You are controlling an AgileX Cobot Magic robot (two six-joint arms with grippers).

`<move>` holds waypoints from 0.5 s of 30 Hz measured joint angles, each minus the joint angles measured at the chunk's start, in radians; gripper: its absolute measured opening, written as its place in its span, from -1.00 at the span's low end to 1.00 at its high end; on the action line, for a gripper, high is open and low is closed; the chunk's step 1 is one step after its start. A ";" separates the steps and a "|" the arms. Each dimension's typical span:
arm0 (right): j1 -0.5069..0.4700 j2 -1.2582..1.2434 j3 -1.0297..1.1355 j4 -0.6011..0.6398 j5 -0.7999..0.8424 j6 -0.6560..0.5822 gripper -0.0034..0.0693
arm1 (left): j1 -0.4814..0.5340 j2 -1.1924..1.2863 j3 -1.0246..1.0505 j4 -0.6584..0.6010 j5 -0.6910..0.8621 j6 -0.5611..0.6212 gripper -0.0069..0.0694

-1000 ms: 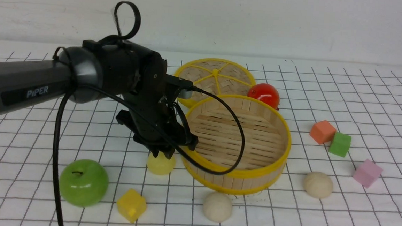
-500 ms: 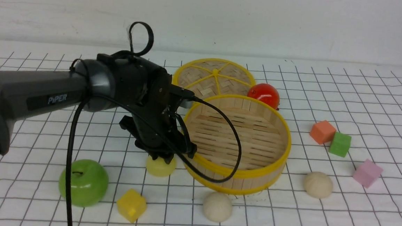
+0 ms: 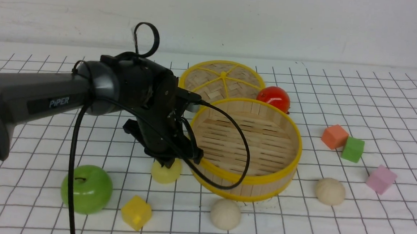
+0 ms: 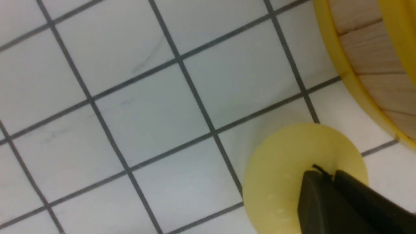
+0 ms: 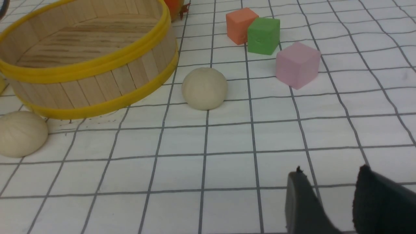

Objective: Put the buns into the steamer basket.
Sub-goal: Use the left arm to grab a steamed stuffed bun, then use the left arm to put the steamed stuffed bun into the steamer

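The pale yellow bun lies on the mat just left of the steamer basket. My left gripper is shut, its tips together right at the bun's top; the left wrist view shows the fingertips closed over the bun, beside the basket wall. Two cream buns lie in front of and to the right of the basket, also in the right wrist view. The basket is empty. My right gripper is open over bare mat.
A green apple and a yellow cube lie front left. The woven lid and a red fruit sit behind the basket. Orange, green and pink cubes lie to the right.
My left arm has moved down a little, bringing the gripper onto the yellow bun's top; the gripper has only just shut. The buns stay in place.
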 joint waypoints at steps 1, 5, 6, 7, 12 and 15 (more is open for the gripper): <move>0.000 0.000 0.000 0.000 0.000 0.000 -0.25 | 0.000 0.000 0.000 0.000 0.002 0.000 -0.85; 0.000 0.000 0.000 0.000 0.000 0.000 -0.25 | -0.001 -0.073 0.000 -0.008 0.042 0.000 -0.85; 0.000 0.000 0.000 0.000 0.000 0.000 -0.25 | -0.001 -0.108 -0.001 -0.021 0.045 0.000 -0.85; 0.000 0.000 0.000 0.000 0.000 0.000 -0.25 | -0.001 -0.138 -0.006 -0.036 0.045 0.005 -0.85; 0.000 0.000 0.000 0.000 0.000 0.000 -0.25 | -0.001 -0.224 -0.052 -0.165 0.015 0.103 -0.85; 0.000 0.000 0.000 0.000 0.000 0.000 -0.25 | -0.001 -0.210 -0.086 -0.289 -0.022 0.201 -0.85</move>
